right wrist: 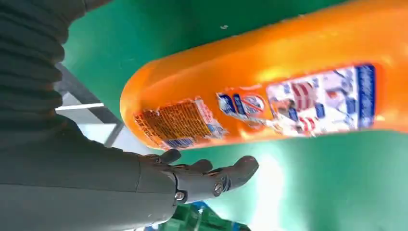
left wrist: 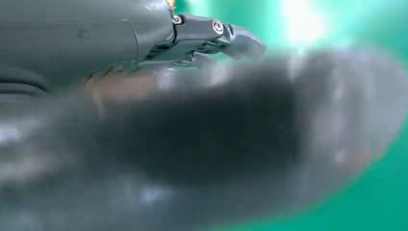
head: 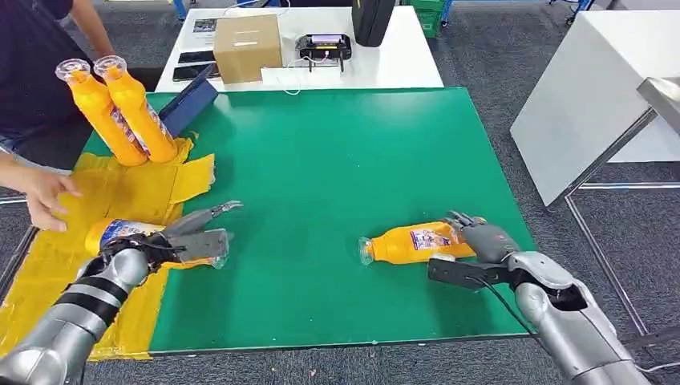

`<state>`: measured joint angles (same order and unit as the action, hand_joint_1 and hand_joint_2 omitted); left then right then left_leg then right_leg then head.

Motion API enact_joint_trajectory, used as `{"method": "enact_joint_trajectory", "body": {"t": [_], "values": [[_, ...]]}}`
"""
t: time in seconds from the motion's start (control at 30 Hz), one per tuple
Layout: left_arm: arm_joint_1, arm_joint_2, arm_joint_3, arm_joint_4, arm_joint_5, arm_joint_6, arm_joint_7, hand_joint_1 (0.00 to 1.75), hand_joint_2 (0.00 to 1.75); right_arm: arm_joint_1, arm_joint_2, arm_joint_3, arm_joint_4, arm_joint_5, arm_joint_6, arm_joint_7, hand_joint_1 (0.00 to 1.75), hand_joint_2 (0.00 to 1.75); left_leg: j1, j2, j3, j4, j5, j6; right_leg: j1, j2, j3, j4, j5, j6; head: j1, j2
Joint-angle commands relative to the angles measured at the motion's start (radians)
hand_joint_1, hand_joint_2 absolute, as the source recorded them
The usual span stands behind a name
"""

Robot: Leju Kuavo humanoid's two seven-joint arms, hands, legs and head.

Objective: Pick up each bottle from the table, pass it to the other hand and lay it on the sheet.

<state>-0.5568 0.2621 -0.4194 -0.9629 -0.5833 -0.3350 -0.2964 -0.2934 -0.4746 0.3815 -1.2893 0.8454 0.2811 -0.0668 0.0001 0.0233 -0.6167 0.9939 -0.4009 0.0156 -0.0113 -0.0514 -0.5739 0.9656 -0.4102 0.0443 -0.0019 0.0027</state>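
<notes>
Right hand [head: 481, 239] rests at the base of an orange plastic bottle with a printed label [head: 409, 243], fingers apart around it, not clamping it. That bottle lies on its side on the green-topped counter [head: 337, 160], long axis running left to right, clear cap toward the left arm. Left hand [head: 188, 237] hovers open over a second orange bottle [head: 120, 231] lying across the edge of the yellow sheet [head: 120, 192], its base toward a person's hand [head: 44, 196]. Two more orange bottles [head: 120, 112] stand leaning on the sheet.
</notes>
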Motion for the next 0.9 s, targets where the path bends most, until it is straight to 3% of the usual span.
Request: {"method": "enact_joint_trajectory", "body": {"t": [0.03, 0.63, 0.9], "values": [[0.135, -0.089, 0.178, -0.255, 0.325, -0.049, 0.063, 0.0, 0.0, -0.157, -0.052, 0.172, 0.181, 0.213, -0.066, 0.015, 0.0, 1.75, 0.0, 0.002, 0.003, 0.0, -0.002, 0.0, 0.0, 0.006, 0.002, -0.001, 0.0, 0.0, 0.001, 0.0], [0.135, -0.087, 0.176, -0.256, 0.327, -0.044, 0.063, 0.0, 0.0, -0.154, -0.053, 0.171, 0.176, 0.221, -0.066, 0.013, 0.0, 1.75, -0.001, -0.001, 0.003, 0.001, -0.002, -0.001, -0.001, 0.005, 0.003, 0.0, -0.001, -0.001, 0.0, 0.0], [0.112, -0.103, 0.129, -0.276, 0.346, -0.046, 0.065, 0.0, 0.0, -0.148, -0.074, 0.253, 0.301, 0.248, -0.019, -0.075, 0.0, 1.75, 0.0, -0.003, 0.004, 0.0, -0.002, -0.001, -0.001, 0.002, 0.005, -0.001, -0.002, -0.001, 0.0, 0.0]]}}
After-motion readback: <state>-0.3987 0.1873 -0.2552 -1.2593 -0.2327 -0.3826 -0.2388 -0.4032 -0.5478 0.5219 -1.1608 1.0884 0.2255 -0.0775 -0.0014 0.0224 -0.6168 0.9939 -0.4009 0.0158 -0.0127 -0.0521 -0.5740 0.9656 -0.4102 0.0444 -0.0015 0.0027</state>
